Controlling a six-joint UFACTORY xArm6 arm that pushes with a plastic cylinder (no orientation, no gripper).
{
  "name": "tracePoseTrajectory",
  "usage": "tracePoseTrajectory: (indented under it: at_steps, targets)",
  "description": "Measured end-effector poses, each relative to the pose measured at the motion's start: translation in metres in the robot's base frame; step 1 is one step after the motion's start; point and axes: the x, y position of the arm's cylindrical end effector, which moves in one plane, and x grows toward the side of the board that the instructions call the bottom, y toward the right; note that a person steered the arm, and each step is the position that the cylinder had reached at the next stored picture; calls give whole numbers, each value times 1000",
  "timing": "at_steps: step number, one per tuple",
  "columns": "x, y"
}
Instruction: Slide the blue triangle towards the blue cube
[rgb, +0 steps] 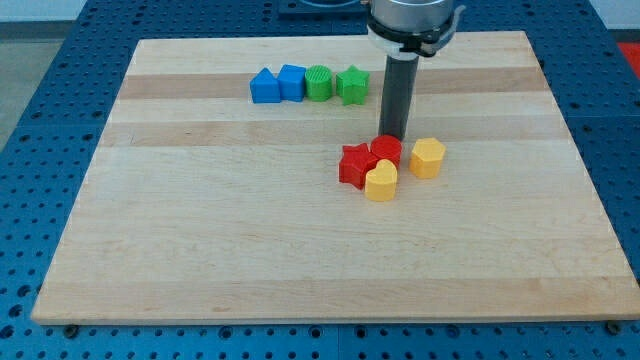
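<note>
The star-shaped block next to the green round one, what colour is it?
Green. The star block sits at the right end of the top row in the camera view.

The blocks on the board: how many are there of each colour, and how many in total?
Blue: 2 (blue triangle, blue cube)
Green: 2 (green cylinder, green star)
Red: 2 (red star, red cylinder)
Yellow: 2 (yellow heart, yellow hexagon)
Total: 8

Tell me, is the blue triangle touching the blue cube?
Yes. The blue triangle sits right against the blue cube; no gap shows.
</note>
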Motion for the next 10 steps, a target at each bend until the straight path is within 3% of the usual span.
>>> tracePoseTrajectory:
  at_steps: [2,4,6,10]
  targets:
    - [2,-54]
    - [39,-107]
    - [103,-94]
    - [80,-45]
